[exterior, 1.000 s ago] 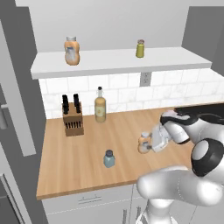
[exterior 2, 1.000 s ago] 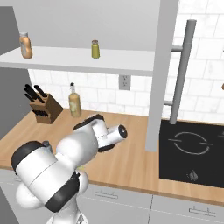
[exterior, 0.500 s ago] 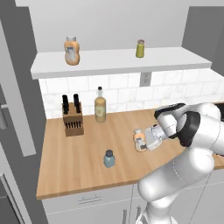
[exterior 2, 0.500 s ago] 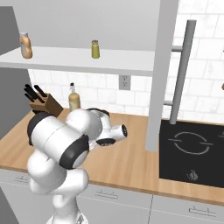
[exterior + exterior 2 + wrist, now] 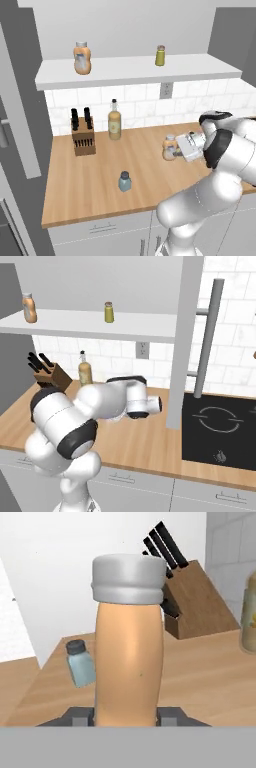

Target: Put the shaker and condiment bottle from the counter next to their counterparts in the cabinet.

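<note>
My hand is clamped on the condiment bottle, centre frame in the hand view, just above the worktop. Neither item is shelved yet: the shaker stands lower centre, and the counterparts wait in the cabinet.

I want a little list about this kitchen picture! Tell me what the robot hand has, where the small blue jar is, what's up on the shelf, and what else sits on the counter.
robot hand: gripper shut on the condiment bottle, one finger either side near its base
bottle position: over the right part of the counter; whether it touches the wood cannot be told
small blue jar: shaker upright on the counter, near the front edge
shelf: cabinet holds the counterparts, an orange bottle and an olive-green shaker
also on counter: knife block, amber bottle
</note>
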You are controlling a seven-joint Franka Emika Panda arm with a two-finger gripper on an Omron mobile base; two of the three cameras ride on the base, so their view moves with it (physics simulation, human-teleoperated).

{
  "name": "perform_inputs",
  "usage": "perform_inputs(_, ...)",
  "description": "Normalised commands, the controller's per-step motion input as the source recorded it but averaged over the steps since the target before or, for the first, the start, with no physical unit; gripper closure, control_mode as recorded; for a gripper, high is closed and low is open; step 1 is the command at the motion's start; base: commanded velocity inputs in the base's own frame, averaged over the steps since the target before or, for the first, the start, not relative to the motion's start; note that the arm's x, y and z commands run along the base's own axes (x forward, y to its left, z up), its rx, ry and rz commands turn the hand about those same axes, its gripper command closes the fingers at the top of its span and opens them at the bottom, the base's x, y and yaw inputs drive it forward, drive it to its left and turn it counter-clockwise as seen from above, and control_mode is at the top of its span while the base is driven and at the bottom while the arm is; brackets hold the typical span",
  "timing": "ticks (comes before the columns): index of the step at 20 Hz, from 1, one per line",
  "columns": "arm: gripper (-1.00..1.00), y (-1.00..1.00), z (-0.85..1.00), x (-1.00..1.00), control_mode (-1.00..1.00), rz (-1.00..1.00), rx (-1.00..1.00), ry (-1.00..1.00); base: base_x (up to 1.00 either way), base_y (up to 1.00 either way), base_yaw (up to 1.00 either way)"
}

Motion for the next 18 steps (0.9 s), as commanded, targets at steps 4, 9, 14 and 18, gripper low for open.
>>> perform_inputs(4,1.0,0.02,1.0,-0.61,-1.0,-0.11,0.09,-0.01,0.0,0.0,0.0)
perform_inputs(9,1.0,0.11,1.0,-0.84,-1.0,-0.16,0.16,0.0,0.0,0.0,0.0)
perform_inputs(14,1.0,0.43,1.0,-0.76,-1.0,-0.17,0.08,0.0,0.0,0.0,0.0)
perform_inputs(18,1.0,0.73,1.0,-0.55,-1.0,-0.11,0.0,0.0,0.0,0.0,0.0)
